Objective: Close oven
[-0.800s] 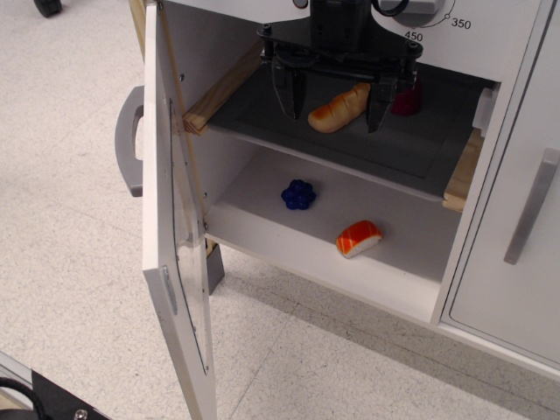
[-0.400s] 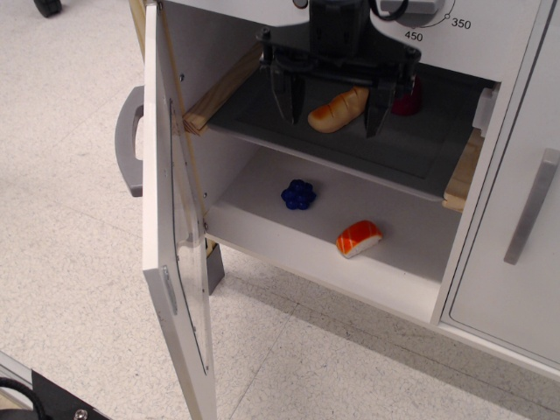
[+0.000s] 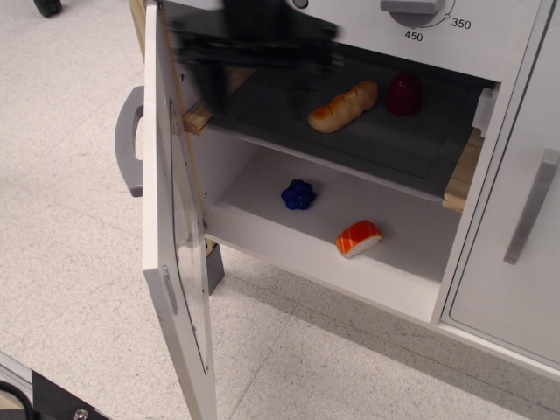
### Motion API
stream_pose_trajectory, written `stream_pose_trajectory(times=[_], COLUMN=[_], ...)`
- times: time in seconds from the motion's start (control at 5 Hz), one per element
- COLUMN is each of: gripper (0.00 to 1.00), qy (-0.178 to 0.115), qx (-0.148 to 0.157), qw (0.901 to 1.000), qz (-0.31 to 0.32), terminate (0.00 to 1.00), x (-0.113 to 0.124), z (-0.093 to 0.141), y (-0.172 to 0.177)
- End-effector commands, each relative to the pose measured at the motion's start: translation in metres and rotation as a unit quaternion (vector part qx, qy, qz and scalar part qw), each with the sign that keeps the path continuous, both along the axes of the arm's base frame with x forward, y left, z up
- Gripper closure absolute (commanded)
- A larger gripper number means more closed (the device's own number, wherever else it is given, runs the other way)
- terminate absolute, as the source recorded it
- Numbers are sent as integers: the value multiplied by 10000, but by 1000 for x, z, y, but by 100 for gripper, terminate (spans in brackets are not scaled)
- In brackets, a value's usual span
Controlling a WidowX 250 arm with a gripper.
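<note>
- The oven door (image 3: 179,262) stands wide open, swung out to the left of the oven (image 3: 350,175) on its hinged edge, nearly edge-on to the camera, with its lower corner closest of all.
- The curved grey handle (image 3: 129,140) sticks out from the door's far-left face, over bare speckled floor (image 3: 70,262), which lies open on that side of the door.
- Between the door's inner face, where the thin-lined window (image 3: 188,254) shows, and the oven's front lip there is a clear wedge of floor.
- A small dark foot (image 3: 214,267) sits under the oven's left corner, just behind the door's lower part.
- On the oven's white bottom floor lie a blue berry-like toy (image 3: 298,194) and, to its right and nearer the front lip, an orange-and-white sushi piece (image 3: 359,238); both are apart from each other and inside the lip.
- Right of the oven, a plain white cabinet door with a straight grey bar handle (image 3: 531,206) is shut.
- Above, the dark shelf (image 3: 367,144) rests on light wood rails (image 3: 461,179); a bread roll (image 3: 343,107) and a dark red toy (image 3: 403,94) lie on it near the back, close together.
- The gripper (image 3: 254,52) is a black motion-blurred smear at the oven's upper left, above the shelf's left end and just right of the door's top edge; I cannot tell whether its fingers are spread or pressed together, or whether it touches the door.
- Farthest back, the control panel shows a knob (image 3: 411,7) with dial marks 450 and 350.
</note>
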State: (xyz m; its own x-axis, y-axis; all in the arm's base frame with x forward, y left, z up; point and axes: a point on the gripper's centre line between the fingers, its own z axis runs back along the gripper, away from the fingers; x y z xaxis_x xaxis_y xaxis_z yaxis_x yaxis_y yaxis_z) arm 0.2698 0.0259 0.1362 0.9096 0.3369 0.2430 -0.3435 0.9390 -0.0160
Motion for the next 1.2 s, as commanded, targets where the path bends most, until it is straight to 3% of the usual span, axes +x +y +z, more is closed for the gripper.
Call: stream_pose_trajectory(times=[0.0,0.4,0.6,0.8,1.0], gripper=[0,0,0,0,0], qy=[372,328,264,298,230], qx=[491,254,-10,-202,-440], qw=[9933,9837,9762,9715,9606], qz=[977,1751,2152,2345,2735], terminate=[0,0,0,0,0], x=[-30,-19,-8,3,22], z=[8,-30,-44,-51,-50], y=[45,49,42,28,10])
